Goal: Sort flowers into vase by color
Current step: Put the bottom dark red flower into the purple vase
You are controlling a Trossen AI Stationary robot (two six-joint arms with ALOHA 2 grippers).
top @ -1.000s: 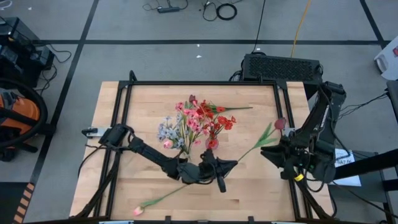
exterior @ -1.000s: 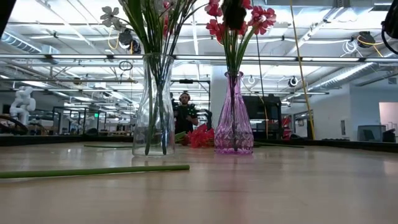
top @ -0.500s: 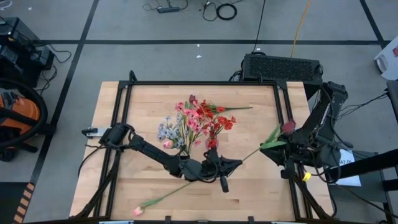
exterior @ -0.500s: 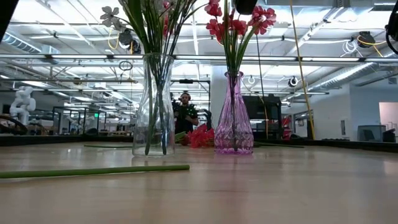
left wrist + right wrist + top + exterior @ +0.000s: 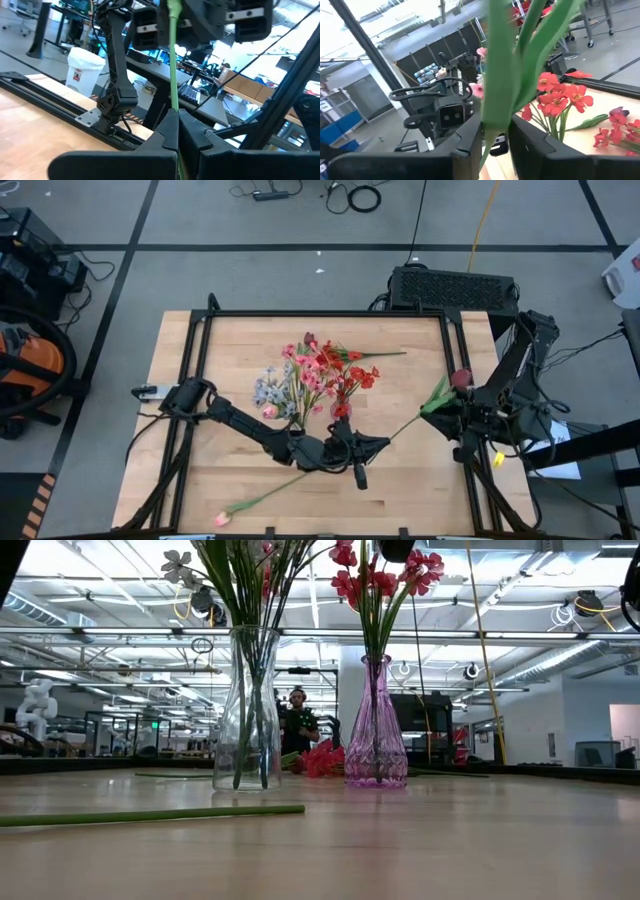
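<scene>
while two vases stood filled, sorting was partly done: clear vase [image 5: 247, 710] held pink and pale blooms, purple vase [image 5: 376, 725] held red ones. left tool [image 5: 352, 455], just in front of vases, was clamped on lower end of long red flower [image 5: 460, 378]. right tool [image 5: 455, 412] was narrowing around same stem near bloom. pink flower [image 5: 222, 519] lay on bench [image 5: 400, 490], in front and to left of left tool, unsorted.

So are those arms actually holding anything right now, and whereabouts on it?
Only the left holds a red-bloomed flower. The left gripper is shut on the lower end of its green stem; the right gripper is still closing around it near the leaves, just below the bloom.
</scene>
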